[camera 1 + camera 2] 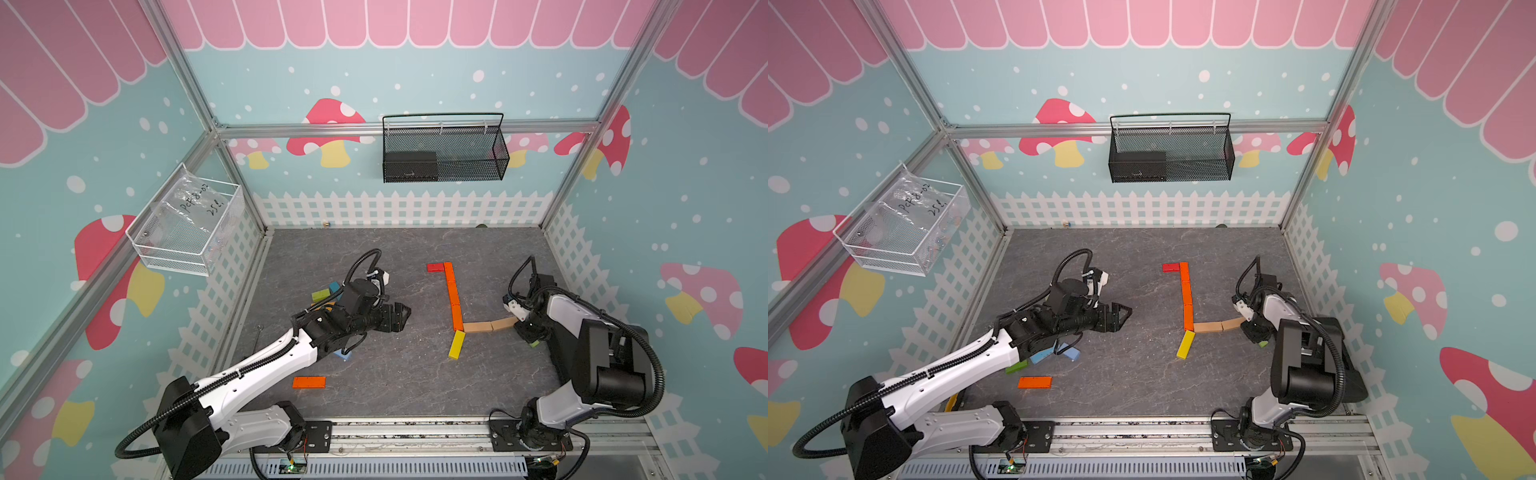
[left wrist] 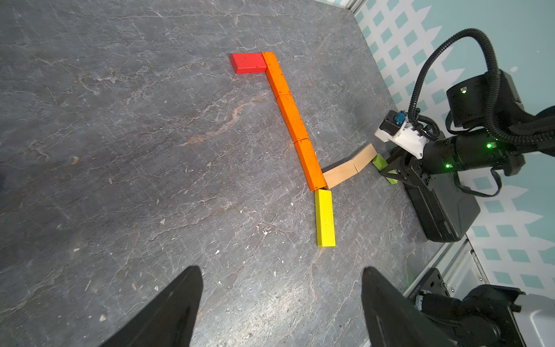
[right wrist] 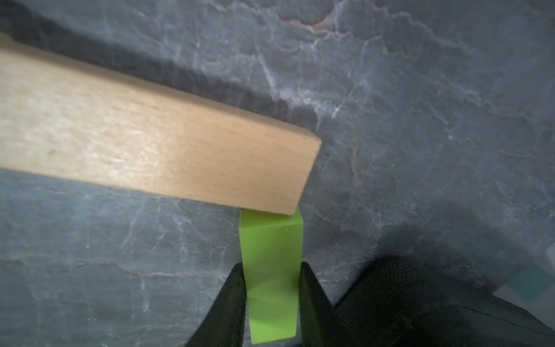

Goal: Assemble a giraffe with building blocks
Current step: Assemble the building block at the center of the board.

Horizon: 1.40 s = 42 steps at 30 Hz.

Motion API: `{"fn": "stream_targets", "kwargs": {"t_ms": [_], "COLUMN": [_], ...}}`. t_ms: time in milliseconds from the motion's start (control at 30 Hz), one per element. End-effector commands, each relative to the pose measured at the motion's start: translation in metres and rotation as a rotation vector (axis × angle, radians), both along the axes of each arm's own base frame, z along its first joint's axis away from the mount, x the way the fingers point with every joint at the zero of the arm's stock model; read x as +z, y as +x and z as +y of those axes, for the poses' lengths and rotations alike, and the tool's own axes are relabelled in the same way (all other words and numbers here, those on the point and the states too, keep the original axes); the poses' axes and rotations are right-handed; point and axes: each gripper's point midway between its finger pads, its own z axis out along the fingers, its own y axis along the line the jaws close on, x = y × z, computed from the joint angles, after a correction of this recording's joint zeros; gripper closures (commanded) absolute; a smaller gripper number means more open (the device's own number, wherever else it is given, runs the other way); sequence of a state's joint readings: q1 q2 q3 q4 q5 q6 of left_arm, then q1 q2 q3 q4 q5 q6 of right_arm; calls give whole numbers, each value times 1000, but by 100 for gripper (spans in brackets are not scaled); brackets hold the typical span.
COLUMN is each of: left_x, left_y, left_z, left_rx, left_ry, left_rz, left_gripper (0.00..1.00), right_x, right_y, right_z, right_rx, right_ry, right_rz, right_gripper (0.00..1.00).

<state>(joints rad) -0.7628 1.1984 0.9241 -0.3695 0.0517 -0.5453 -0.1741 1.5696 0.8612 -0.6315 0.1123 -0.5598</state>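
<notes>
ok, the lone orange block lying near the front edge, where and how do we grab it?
Take the lone orange block mid-length, with the open left gripper and its fingers across the short width. Come straight down: it lies flat, both long sides free.

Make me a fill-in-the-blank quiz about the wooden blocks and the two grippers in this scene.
1. The flat red wooden block touches one end of a line of ___ orange wooden blocks.
2. From that line's other end, ___ plain tan wooden blocks run end to end.
3. The right gripper holds a lime-green wooden block in its jaws; the jaws of the left gripper stand ___.
Missing words: three; two; open.
</notes>
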Motion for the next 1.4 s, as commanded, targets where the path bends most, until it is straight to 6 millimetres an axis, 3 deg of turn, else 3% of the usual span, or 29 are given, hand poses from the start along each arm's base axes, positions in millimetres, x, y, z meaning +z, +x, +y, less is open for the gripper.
{"fn": "stream_targets", "kwargs": {"t_ms": [0, 833, 1367], "left_x": [5, 6, 6], "left_y": [-1, -1, -1], "left_z": [4, 4, 4], "left_rx": [3, 5, 5], "left_ry": [5, 3, 1], "left_rz": [-21, -25, -23], "left_gripper": [14, 14, 14], "right_x": [-3, 2, 11], "right_y": [-8, 5, 14], "right_z": [3, 6, 11], "right_rx": [11, 18, 25], "right_ry": [6, 0, 28], "right_rz": [29, 13, -9], "right_gripper": [68, 64, 46]}}
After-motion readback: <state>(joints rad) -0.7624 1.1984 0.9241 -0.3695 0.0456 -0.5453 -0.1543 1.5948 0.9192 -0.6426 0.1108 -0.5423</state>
